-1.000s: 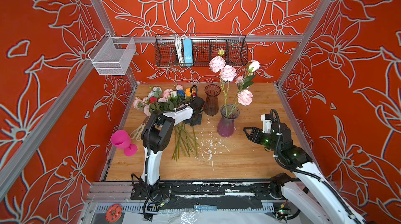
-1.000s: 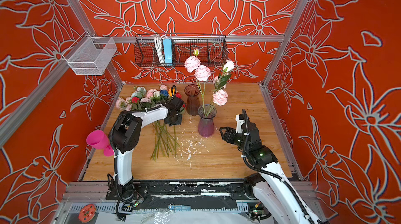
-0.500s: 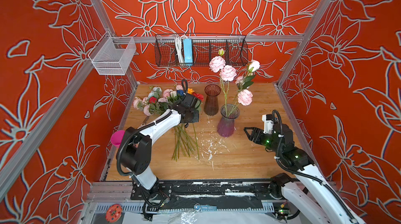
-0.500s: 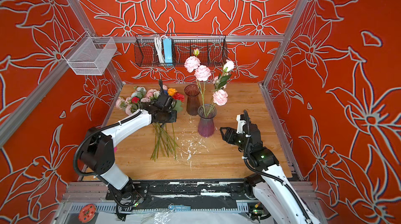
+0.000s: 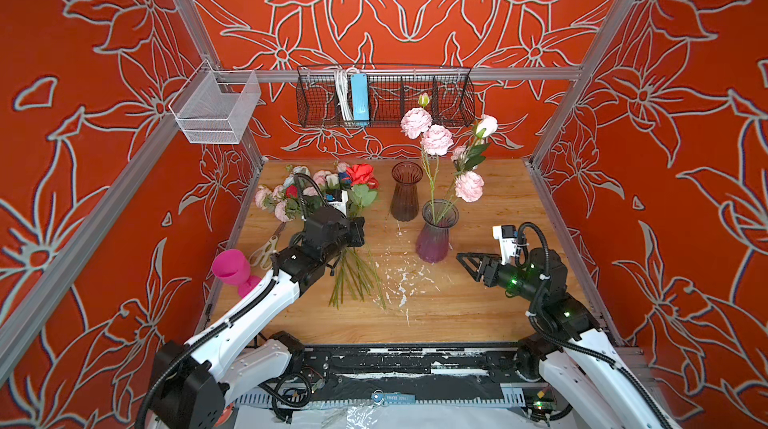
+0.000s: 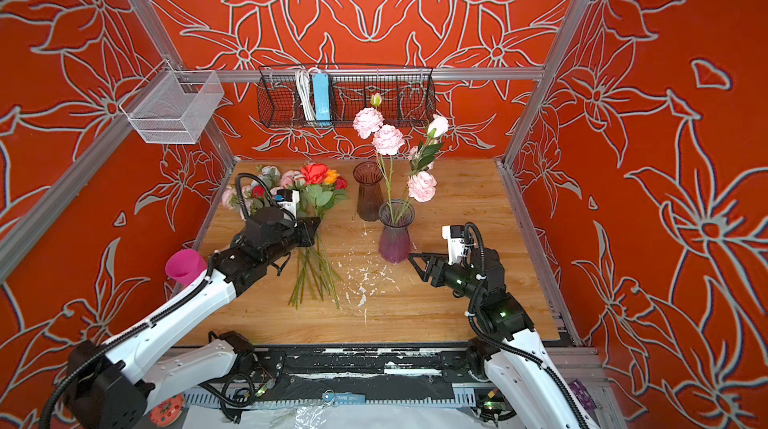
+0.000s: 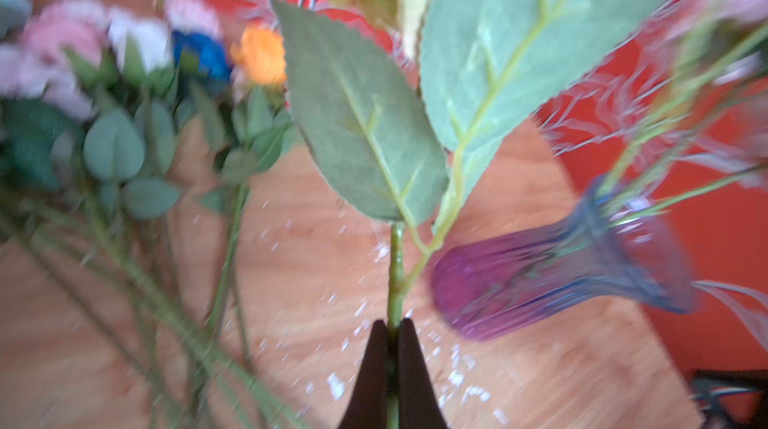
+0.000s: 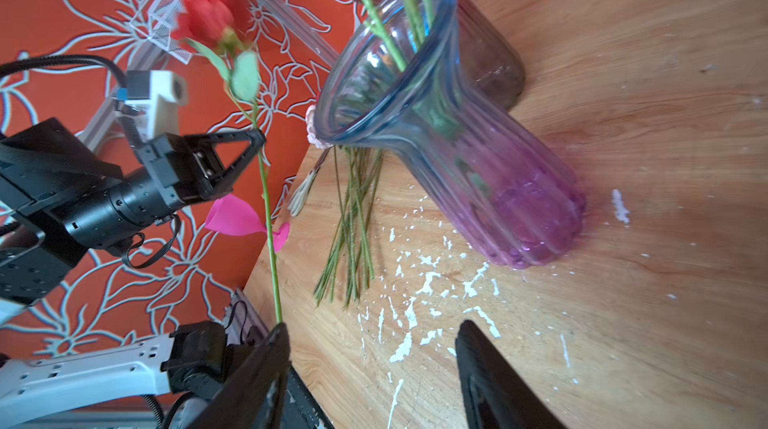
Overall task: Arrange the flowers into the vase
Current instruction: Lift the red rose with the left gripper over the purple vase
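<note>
Left tool (image 7: pixel 392 326) pinched tight — arm outstretched, right tool (image 8: pixel 374 325) parted, low

The left arm (image 5: pixel 249 317) and right arm (image 5: pixel 598 368) consist of white shell links joined by black joint housings, with black corrugated cable conduit (image 5: pixel 542 240) looped alongside. The left gripper (image 7: pixel 392 323) and right gripper (image 8: pixel 374 325) have black, tapered, triangular fingers (image 8: pixel 490 377), and a white wrist camera mount (image 5: pixel 505 242) sits behind each gripper. Green indicator lights (image 5: pixel 514 281) glow on the right arm's black housings.

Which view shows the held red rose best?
Right wrist: whole red rose, bloom, leaves and stem, pinched by the left gripper. Left wrist shows stem and leaves, bloom cropped; both top views, mainly the bloom.
</note>
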